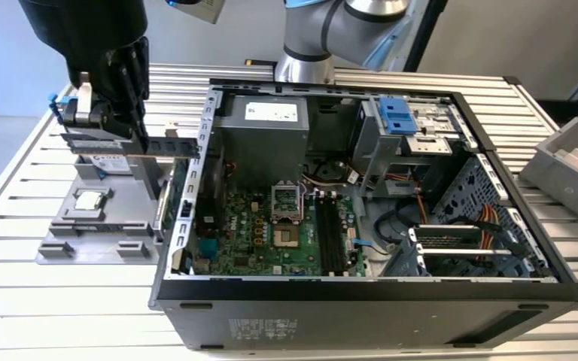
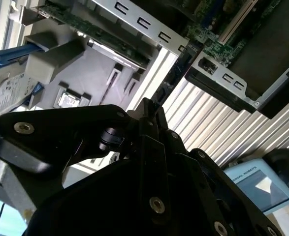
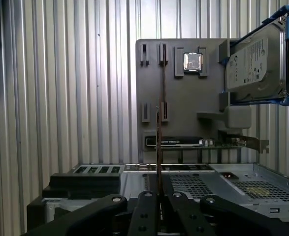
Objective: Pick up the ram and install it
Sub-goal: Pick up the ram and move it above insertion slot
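Observation:
My black gripper (image 1: 136, 131) hangs over the grey parts holder (image 1: 68, 241) at the exterior view's left, beside the open computer case (image 1: 369, 301). In the first wrist view the gripper (image 3: 159, 194) is shut on the ram (image 3: 158, 142), a thin stick seen edge-on that rises from between the fingers. The second wrist view shows the same ram (image 2: 171, 78) as a dark strip reaching out from the gripper (image 2: 149, 110) toward the case's edge. Another thin stick (image 3: 163, 83) stands in a slot of the holder (image 3: 183, 98). The motherboard's long memory slots (image 1: 330, 226) lie inside the case.
The holder also carries a silver hard drive (image 3: 255, 59) in a blue bracket, a small square processor (image 3: 193, 62) and an expansion card (image 3: 203, 142). A grey bin (image 1: 570, 158) stands at the exterior view's right. The ribbed metal table (image 1: 28, 301) runs under everything.

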`<state>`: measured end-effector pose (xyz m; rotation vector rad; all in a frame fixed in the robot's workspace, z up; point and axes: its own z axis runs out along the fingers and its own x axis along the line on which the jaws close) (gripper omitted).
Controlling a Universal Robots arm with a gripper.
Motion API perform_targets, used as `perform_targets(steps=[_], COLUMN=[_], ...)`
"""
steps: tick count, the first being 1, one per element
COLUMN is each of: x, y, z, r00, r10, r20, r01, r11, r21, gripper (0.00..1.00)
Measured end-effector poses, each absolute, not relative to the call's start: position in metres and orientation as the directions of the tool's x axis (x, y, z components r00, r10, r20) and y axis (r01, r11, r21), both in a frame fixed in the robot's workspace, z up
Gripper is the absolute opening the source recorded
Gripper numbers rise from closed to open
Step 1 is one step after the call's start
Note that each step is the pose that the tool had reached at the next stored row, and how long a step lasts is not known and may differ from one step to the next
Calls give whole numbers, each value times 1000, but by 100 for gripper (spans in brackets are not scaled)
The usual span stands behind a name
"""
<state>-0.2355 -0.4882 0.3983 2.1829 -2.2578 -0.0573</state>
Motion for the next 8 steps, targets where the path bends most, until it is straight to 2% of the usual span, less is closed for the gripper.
perform_targets(steps=[8], x=[-228], y=[-488], z=[398], r00=[-34], r10=[-999], r20=[-25], r01=[-999], r11=[33], r21=[27], gripper=[0])
